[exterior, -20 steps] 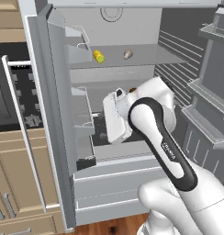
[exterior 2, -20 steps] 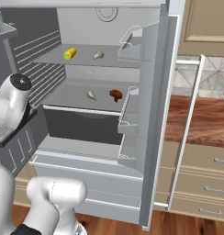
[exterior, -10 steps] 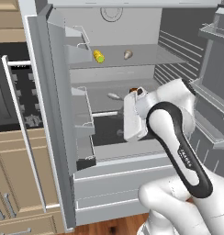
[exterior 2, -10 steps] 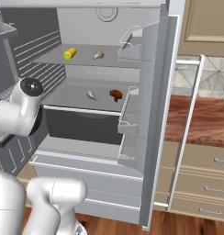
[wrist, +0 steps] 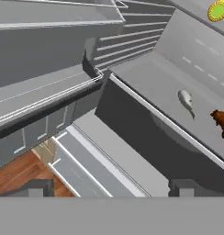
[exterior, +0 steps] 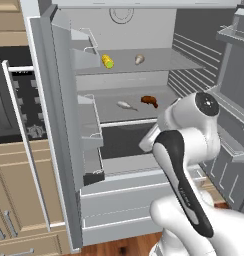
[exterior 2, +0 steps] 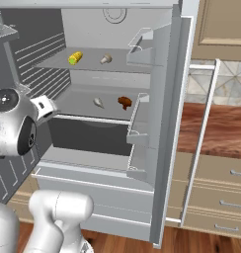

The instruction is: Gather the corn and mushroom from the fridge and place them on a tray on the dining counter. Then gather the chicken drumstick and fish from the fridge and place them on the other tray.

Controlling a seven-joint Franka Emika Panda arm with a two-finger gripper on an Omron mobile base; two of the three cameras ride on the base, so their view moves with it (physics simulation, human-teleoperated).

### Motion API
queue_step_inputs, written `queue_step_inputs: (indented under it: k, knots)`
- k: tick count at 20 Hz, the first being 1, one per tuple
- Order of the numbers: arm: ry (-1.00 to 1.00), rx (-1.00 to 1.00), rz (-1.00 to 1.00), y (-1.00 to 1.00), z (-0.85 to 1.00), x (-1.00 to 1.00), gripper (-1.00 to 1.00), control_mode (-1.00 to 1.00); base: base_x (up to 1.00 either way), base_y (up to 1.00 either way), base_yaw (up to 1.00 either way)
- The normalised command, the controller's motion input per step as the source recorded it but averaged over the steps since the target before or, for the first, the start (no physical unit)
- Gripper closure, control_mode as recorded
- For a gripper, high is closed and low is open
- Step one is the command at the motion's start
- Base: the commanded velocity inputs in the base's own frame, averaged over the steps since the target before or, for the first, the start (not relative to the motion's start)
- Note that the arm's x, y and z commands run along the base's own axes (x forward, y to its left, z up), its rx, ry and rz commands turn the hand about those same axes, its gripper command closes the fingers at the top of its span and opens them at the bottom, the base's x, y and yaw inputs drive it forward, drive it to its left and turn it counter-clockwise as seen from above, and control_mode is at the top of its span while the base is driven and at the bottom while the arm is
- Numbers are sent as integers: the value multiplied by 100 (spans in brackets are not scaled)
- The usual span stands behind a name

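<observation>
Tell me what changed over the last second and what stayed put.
The arm swung to its right, away from in front of the lower shelf, uncovering the fish and chicken drumstick. Nothing was grasped or released; the gripper remains open. The corn and mushroom are unmoved on the upper shelf.

No legible text or labels, seemingly.

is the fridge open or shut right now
Open. The fridge door is swung wide, so the corn and mushroom on the upper shelf and the fish and chicken drumstick below are exposed.
</observation>
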Motion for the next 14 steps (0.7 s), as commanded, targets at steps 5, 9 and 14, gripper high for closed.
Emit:
queue_step_inputs:
  k: [5,9,14]
  knots:
    - [1,0,-42,-79,0,0,-100,-100,0,0,0]
    - [7,3,-36,-79,0,2,-100,-100,0,0,0]
    - [0,15,-20,-37,0,13,-100,-100,0,0,0]
